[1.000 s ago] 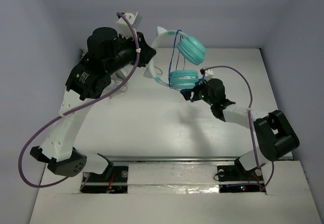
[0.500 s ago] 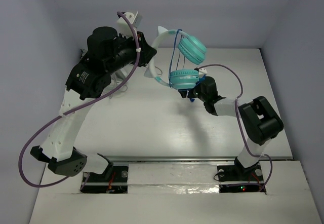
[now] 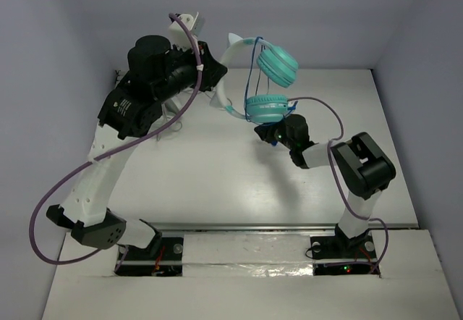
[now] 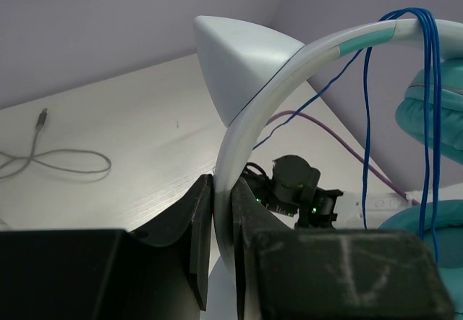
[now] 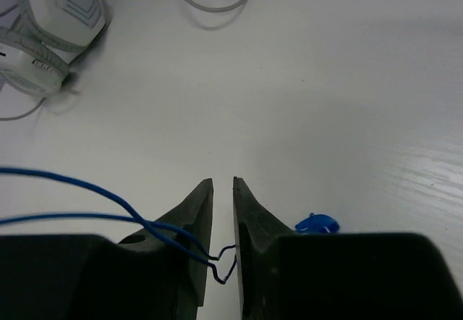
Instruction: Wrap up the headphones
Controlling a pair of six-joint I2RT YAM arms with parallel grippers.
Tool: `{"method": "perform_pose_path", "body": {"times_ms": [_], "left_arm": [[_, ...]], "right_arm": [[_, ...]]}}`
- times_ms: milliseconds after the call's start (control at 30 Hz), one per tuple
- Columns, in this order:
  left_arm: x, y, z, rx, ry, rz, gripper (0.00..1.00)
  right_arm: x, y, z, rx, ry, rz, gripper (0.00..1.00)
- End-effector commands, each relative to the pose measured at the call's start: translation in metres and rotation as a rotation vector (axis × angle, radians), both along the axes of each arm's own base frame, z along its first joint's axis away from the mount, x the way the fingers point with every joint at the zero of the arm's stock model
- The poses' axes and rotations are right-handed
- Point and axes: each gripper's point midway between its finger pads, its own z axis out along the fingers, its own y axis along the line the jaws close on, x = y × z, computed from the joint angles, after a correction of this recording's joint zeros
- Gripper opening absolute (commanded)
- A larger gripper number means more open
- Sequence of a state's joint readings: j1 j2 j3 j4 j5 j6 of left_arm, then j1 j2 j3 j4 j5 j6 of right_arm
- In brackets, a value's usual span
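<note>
The headphones hang in the air, their teal ear cups (image 3: 268,108) one above the other. My left gripper (image 4: 223,190) is shut on the white headband (image 4: 249,124), which arches up and right from the jaws. The thin blue cable (image 4: 427,117) is looped over the headband in several strands. My right gripper (image 3: 265,133) sits just below the lower ear cup. In the right wrist view its jaws (image 5: 223,184) stand almost together, and the blue cable (image 5: 87,187) comes in from the left and kinks across the narrow gap, touching both fingers.
A white-and-grey pair of headphones (image 5: 51,16) lies on the table at the back left, its pale cord (image 4: 58,162) trailing nearby. A small blue piece (image 5: 316,224) shows beside my right finger. Grey walls close in the back and sides.
My right arm has folded in and slid left under the lower ear cup, and its jaws have closed from wide apart onto the cable. The left arm raised the headphones slightly.
</note>
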State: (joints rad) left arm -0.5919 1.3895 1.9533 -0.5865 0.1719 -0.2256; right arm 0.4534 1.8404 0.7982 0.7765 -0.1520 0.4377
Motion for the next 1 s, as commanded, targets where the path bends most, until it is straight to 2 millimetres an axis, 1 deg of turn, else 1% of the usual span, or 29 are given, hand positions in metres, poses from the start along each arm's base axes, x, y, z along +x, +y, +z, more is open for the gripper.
{"method": "perform_pose_path", "body": {"times_ms": [0, 33, 67, 100, 133, 167, 200, 233, 267, 300, 333, 367, 400, 433, 467, 500, 567, 600, 633, 667, 700, 733, 767, 800, 833, 867, 900, 933, 967], "left_arm": [[0.01, 0.003, 0.058, -0.147, -0.139, 0.054, 0.0], [0.015, 0.005, 0.057, -0.146, -0.138, 0.076, 0.0], [0.024, 0.006, 0.055, -0.143, -0.139, 0.113, 0.0], [0.031, 0.01, 0.056, -0.145, -0.142, 0.14, 0.0], [0.038, 0.013, 0.055, -0.145, -0.143, 0.165, 0.0], [0.049, 0.013, 0.053, -0.151, -0.141, 0.181, 0.0], [0.055, 0.016, 0.06, -0.17, -0.148, 0.196, 0.0], [0.066, 0.023, 0.062, -0.176, -0.149, 0.231, 0.0], [0.082, 0.023, 0.053, -0.169, -0.129, 0.255, 0.0], [0.092, 0.031, 0.055, -0.176, -0.137, 0.304, 0.0], [0.1, 0.034, 0.052, -0.184, -0.128, 0.33, 0.0], [0.116, 0.042, 0.045, -0.184, -0.121, 0.362, 0.0], [0.126, 0.047, 0.036, -0.177, -0.108, 0.399, 0.0], [0.133, 0.053, 0.031, -0.186, -0.095, 0.425, 0.0], [0.143, 0.064, 0.024, -0.189, -0.087, 0.456, 0.0], [0.151, 0.068, 0.016, -0.194, -0.081, 0.476, 0.0], [0.164, 0.075, 0.003, -0.199, -0.062, 0.512, 0.0], [0.17, 0.077, -0.009, -0.189, -0.041, 0.525, 0.0], [0.174, 0.079, -0.017, -0.179, -0.03, 0.543, 0.0], [0.179, 0.081, -0.024, -0.162, -0.03, 0.56, 0.0], [0.184, 0.087, -0.039, -0.139, -0.013, 0.6, 0.0], [0.187, 0.09, -0.047, -0.123, -0.007, 0.621, 0.0], [0.192, 0.096, -0.051, -0.112, -0.016, 0.658, 0.0], [0.195, 0.097, -0.068, -0.082, 0.004, 0.671, 0.0], [0.198, 0.097, -0.073, -0.069, 0.006, 0.676, 0.0], [0.206, 0.097, -0.087, -0.043, 0.022, 0.685, 0.0], [0.209, 0.098, -0.096, -0.016, 0.034, 0.697, 0.0], [0.213, 0.098, -0.098, 0.003, 0.033, 0.696, 0.0], [0.217, 0.097, -0.114, 0.042, 0.07, 0.698, 0.0]], "right_arm": [[-0.013, 0.019, 0.026, 0.096, -0.053, 0.047, 0.22], [-0.016, 0.016, 0.03, 0.105, -0.045, 0.036, 0.16], [-0.024, 0.017, 0.025, 0.096, -0.024, 0.029, 0.09], [-0.029, 0.016, 0.024, 0.092, -0.013, 0.022, 0.05], [-0.04, 0.02, 0.017, 0.085, 0.031, 0.026, 0.01], [-0.049, 0.019, 0.023, 0.088, 0.036, 0.022, 0.0], [-0.058, 0.022, 0.024, 0.086, 0.047, 0.034, 0.0], [-0.078, 0.032, 0.018, 0.063, 0.085, 0.068, 0.0], [-0.086, 0.034, 0.017, 0.047, 0.093, 0.058, 0.0], [-0.097, 0.037, 0.027, 0.045, 0.083, 0.068, 0.0], [-0.11, 0.038, 0.019, 0.008, 0.118, 0.075, 0.0], [-0.121, 0.044, 0.021, -0.01, 0.114, 0.076, 0.0], [-0.13, 0.045, 0.031, -0.006, 0.103, 0.082, 0.0], [-0.139, 0.045, 0.028, -0.028, 0.131, 0.09, 0.0], [-0.146, 0.047, 0.031, -0.03, 0.137, 0.106, 0.0], [-0.157, 0.053, 0.04, -0.026, 0.132, 0.136, 0.0], [-0.169, 0.056, 0.042, -0.068, 0.155, 0.152, 0.0], [-0.18, 0.062, 0.045, -0.082, 0.154, 0.179, 0.0], [-0.188, 0.06, 0.046, -0.114, 0.168, 0.189, 0.0], [-0.19, 0.063, 0.055, -0.121, 0.157, 0.19, 0.0], [-0.195, 0.065, 0.058, -0.136, 0.158, 0.198, 0.0], [-0.21, 0.067, 0.055, -0.183, 0.177, 0.231, 0.0], [-0.214, 0.07, 0.069, -0.189, 0.164, 0.239, 0.0], [-0.222, 0.072, 0.074, -0.204, 0.165, 0.257, 0.0], [-0.238, 0.072, 0.073, -0.248, 0.184, 0.295, 0.0], [-0.243, 0.073, 0.08, -0.254, 0.177, 0.309, 0.0], [-0.245, 0.078, 0.098, -0.245, 0.16, 0.317, 0.0], [-0.251, 0.073, 0.098, -0.284, 0.17, 0.322, 0.0], [-0.25, 0.07, 0.106, -0.297, 0.151, 0.305, 0.0]]}}
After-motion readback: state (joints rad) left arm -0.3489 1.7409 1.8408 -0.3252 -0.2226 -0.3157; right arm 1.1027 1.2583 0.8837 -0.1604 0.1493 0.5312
